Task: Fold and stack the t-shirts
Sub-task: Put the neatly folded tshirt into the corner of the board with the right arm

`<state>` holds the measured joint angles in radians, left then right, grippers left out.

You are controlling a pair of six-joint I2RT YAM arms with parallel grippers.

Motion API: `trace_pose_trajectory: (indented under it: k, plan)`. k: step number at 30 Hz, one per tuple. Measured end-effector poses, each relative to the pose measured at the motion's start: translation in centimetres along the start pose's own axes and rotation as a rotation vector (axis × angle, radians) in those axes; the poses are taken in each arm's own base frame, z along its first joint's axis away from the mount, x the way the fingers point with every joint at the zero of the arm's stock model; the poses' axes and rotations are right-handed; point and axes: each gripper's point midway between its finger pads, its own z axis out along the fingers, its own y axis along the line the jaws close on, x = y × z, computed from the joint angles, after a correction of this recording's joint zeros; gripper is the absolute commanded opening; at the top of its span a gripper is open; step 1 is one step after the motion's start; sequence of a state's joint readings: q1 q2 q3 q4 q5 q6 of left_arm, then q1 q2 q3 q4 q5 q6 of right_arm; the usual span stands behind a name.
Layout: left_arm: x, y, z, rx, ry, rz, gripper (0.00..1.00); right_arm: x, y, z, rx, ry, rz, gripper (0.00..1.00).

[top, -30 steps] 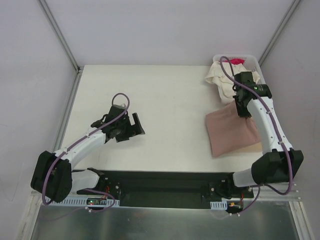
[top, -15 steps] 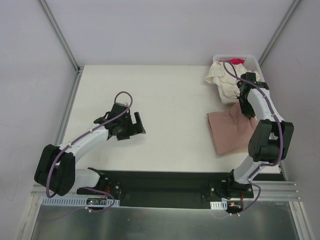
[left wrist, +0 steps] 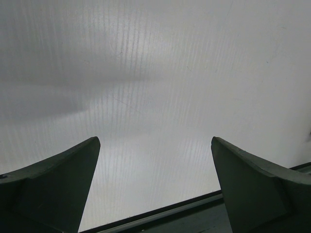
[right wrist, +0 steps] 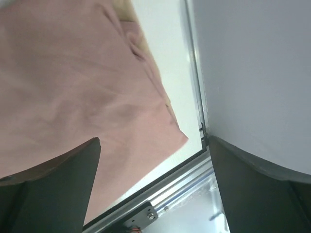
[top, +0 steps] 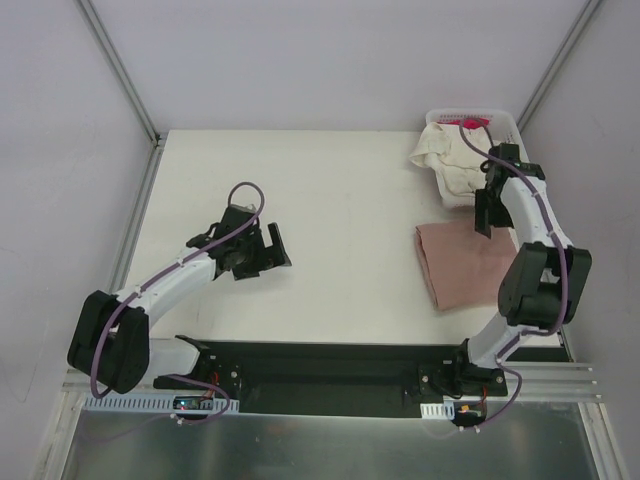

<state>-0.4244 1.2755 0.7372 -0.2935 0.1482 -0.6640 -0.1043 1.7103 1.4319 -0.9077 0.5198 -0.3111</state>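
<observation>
R gripper (top: 482, 212): jaws spread wide, nothing btwn them. It hangs above the far edge of the dusty-pink tee (top: 462, 266), just near of the basket (top: 505, 118). In the wrist view its fingers (right wrist: 58, 184) frame pink cloth and the table's right edge; can't tell if they touch the cloth. The pink tee lies folded flat on the table (top: 340, 180), right side. A cream tee (top: 440, 150) droops over the basket's left rim, w/ a magenta tee (top: 472, 123) inside at the far end. L gripper (top: 262, 255): also wide apart and empty, low over bare table left of centre, well apart from the tees.
</observation>
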Motion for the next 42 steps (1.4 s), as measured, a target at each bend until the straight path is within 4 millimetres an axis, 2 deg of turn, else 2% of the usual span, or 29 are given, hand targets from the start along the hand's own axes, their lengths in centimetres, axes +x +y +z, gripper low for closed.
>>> trace_pose_trajectory:
  k: [3, 6, 9, 12, 17, 22, 26, 29, 32, 36, 42]
  plan:
    - [-0.3, -0.3, -0.5, 0.011, -0.014, 0.002, 0.99, -0.3, -1.8, -3.5, -0.006, -0.115, 0.130, 0.97]
    - [-0.7, -0.7, -1.3, 0.025, -0.033, 0.005, 1.00, 0.2, -3.2, -7.2, -0.048, -0.254, 0.278, 0.97]
    - [-1.2, -0.9, -2.6, 0.027, -0.069, 0.008, 0.99, 1.7, -2.9, -9.6, -0.148, -0.380, 0.386, 0.97]
    - [-2.2, -0.8, -4.3, 0.009, -0.142, 0.006, 0.99, 3.5, -0.8, -10.9, -0.302, -0.474, 0.436, 0.97]
    - [-3.8, 0.0, -7.5, -0.036, -0.271, -0.004, 0.99, 4.5, 4.1, -12.2, -0.581, -0.583, 0.443, 0.97]
    - [-4.6, 1.3, -9.8, -0.092, -0.372, -0.041, 0.99, 5.3, 8.9, -12.5, -0.821, -0.623, 0.434, 0.97]
    - [-4.8, 2.5, -11.1, -0.125, -0.436, -0.072, 0.99, 7.6, 13.8, -11.6, -0.946, -0.583, 0.340, 0.97]
    - [-4.5, 3.0, -11.5, -0.137, -0.449, -0.090, 0.99, 9.4, 16.9, -12.3, -1.010, -0.570, 0.222, 0.97]
    - [-4.2, 3.4, -11.5, -0.145, -0.453, -0.098, 0.99, 9.5, 17.7, -13.5, -1.046, -0.605, 0.177, 0.97]
    - [-3.7, 4.1, -11.3, -0.155, -0.454, -0.108, 0.99, 8.8, 17.3, -14.7, -1.060, -0.675, 0.177, 0.97]
    - [-3.3, 4.9, -11.4, -0.179, -0.456, -0.117, 0.99, 8.4, 16.9, -15.5, -1.068, -0.749, 0.169, 0.97]
